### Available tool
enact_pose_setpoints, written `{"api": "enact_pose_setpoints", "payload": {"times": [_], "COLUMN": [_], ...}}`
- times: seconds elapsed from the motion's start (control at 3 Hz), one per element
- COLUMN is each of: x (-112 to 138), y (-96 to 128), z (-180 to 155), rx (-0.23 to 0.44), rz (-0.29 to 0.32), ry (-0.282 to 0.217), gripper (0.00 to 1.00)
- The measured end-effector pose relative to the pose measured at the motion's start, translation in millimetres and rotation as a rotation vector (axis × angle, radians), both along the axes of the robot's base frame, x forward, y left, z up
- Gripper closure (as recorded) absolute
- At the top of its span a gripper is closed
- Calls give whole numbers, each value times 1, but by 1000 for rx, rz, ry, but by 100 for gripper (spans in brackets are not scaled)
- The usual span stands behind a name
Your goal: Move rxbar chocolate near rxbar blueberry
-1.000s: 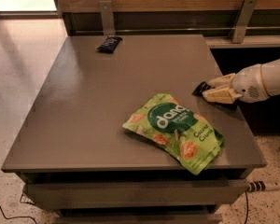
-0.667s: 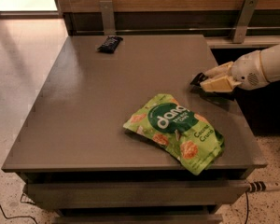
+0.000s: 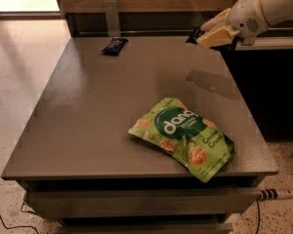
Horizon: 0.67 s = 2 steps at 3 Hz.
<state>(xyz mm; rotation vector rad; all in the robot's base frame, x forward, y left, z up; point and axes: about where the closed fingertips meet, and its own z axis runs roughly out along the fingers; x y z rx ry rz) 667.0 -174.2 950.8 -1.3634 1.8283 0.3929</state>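
Since the earlier frame, the gripper (image 3: 206, 35) has risen from the right side of the table (image 3: 102, 116) and moved toward the upper right of the frame, taking the chocolate bar (image 3: 192, 34) with it. The blueberry bar (image 3: 115, 45) and the green snack bag (image 3: 183, 138) have not shifted.

**Task status**
- Pick-up: judged complete. The chocolate bar is clear of the tabletop, and a shadow lies on the surface below it.
- Transport: under way.
- Placement beside the blueberry bar: not yet done.

**Jaw state:** closed narrowly on the chocolate bar.

**Locations**
- Chocolate bar: upper right of the frame, in the air over the table's far right corner.
- Blueberry bar: upper left of centre, flat on the table near its far edge and well apart from the chocolate bar.
- Green snack bag: lower centre right, outside the straight path between the two bars.

**Appearance**
- Chocolate bar: only a small black end shows, projecting left of the pale fingers. Its lettering cannot be made out.
- Blueberry bar: small, flat, dark and glossy, lying at a slight angle.
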Motion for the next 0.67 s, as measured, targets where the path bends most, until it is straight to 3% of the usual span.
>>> {"api": "enact_pose_setpoints", "payload": {"times": [0.33, 0.67], "x": [33, 68], "y": [18, 48], "z": [17, 16], "rx": [-40, -23], "rz": [-14, -59], "ry": [-79, -128], "gripper": [100, 100]}}
